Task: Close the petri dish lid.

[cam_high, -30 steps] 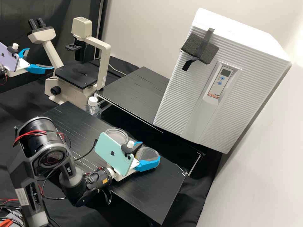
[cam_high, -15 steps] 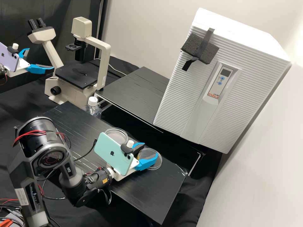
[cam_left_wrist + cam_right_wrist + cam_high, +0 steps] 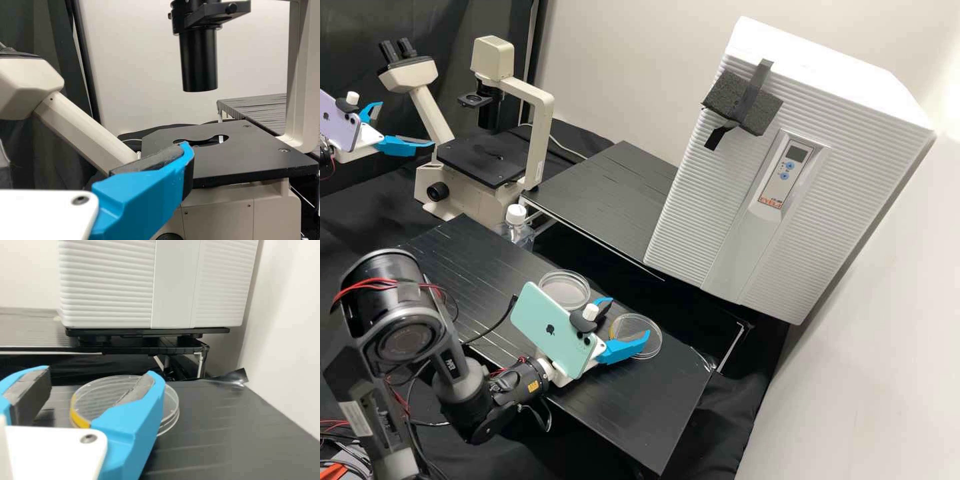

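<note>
Right tool (image 3: 629, 317) stands wide open, empty, near the petri dish (image 3: 633, 325) on the counter (image 3: 620, 413); left tool (image 3: 407, 125), far left, open, empty

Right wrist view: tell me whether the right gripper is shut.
No, the right gripper is open, with its two blue fingers well apart.

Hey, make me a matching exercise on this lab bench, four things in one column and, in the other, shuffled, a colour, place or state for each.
1. Microscope
2. Ribbed box
3. Bottle
4. Right gripper

A. White, with dark foam on its front
B. Open, near the yellow-edged petri dish
C. Cream, with a black stage
D. Clear, with a white cap

Pairs: 1-C, 2-A, 3-D, 4-B
</note>
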### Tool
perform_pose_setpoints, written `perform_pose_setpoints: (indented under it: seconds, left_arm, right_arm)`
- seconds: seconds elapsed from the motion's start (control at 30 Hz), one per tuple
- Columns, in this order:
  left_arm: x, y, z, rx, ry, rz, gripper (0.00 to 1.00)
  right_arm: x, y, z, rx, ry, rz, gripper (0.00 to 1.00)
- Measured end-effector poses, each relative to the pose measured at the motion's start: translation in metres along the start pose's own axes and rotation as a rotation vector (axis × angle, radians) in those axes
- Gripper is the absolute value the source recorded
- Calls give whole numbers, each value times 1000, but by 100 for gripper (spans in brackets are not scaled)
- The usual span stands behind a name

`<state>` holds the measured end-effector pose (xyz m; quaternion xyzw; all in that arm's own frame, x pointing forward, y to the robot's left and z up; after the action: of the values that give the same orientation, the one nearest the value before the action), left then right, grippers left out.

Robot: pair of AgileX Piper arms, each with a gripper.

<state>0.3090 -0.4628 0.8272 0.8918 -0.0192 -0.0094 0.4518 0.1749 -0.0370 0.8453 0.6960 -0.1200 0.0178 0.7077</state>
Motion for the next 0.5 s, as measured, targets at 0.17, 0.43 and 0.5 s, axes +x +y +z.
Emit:
perform_pose_setpoints:
  seconds: [0.17, 0.43, 0.5]
  left_arm:
    - [0, 0, 0, 0, 0, 0, 100]
    - [0, 0, 0, 0, 0, 0, 100]
    - [0, 0, 0, 0, 0, 0, 100]
  right_arm:
    - [-5, 3, -5, 29, 26, -15, 100]
    - [-6, 5, -3, 31, 16, -9, 100]
    - [-6, 7, -1, 32, 3, -2, 100]
